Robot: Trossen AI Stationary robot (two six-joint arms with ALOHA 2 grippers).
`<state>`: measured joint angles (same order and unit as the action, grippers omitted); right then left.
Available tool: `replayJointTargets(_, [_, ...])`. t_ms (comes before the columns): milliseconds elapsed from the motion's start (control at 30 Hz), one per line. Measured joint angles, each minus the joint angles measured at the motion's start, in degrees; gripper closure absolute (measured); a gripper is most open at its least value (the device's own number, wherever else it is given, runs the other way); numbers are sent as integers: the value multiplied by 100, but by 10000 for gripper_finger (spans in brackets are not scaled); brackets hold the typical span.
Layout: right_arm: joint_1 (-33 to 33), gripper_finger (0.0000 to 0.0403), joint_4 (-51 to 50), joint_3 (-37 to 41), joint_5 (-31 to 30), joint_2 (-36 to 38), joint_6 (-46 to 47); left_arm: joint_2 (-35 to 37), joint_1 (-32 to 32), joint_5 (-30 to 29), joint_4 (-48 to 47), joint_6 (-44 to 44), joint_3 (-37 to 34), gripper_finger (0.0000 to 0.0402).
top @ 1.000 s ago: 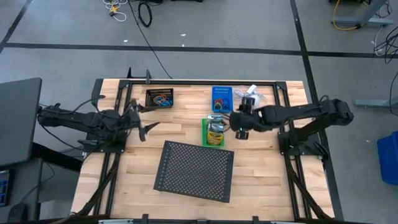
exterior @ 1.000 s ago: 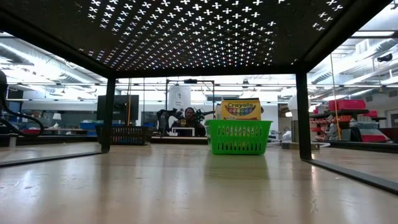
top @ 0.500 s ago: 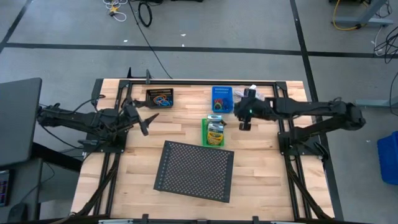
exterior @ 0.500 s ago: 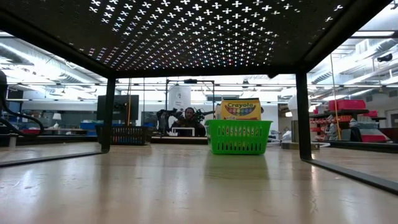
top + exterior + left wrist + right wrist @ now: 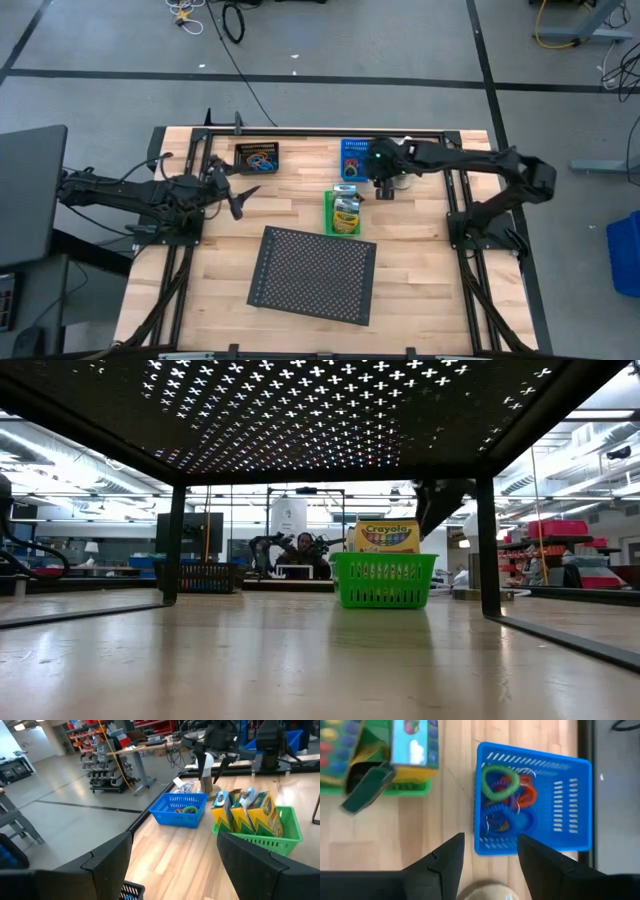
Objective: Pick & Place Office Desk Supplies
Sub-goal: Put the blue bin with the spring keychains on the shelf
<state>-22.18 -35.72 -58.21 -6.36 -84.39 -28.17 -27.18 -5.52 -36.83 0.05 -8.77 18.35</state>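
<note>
Two open hands: right hand [image 5: 384, 189] over blue bin [image 5: 535, 802] w/ loops [image 5: 506, 795] (wrist view only), left hand [image 5: 238, 201] idle.

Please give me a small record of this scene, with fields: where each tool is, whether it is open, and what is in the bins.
right tool: open, empty, above the near edge of the blue bin
left tool: open, empty, over bare table at the left
blue bin content: coloured rubber-band loops
green bin content: crayon boxes, standing upright
black bin content: coloured loops
mesh tray: at the table's front
</note>
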Motion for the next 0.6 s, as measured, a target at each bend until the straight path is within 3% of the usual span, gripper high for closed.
replayJointTargets(600, [-443,211,-55,-123,928,-695,-402,2,0,1,-318,251,0,99])
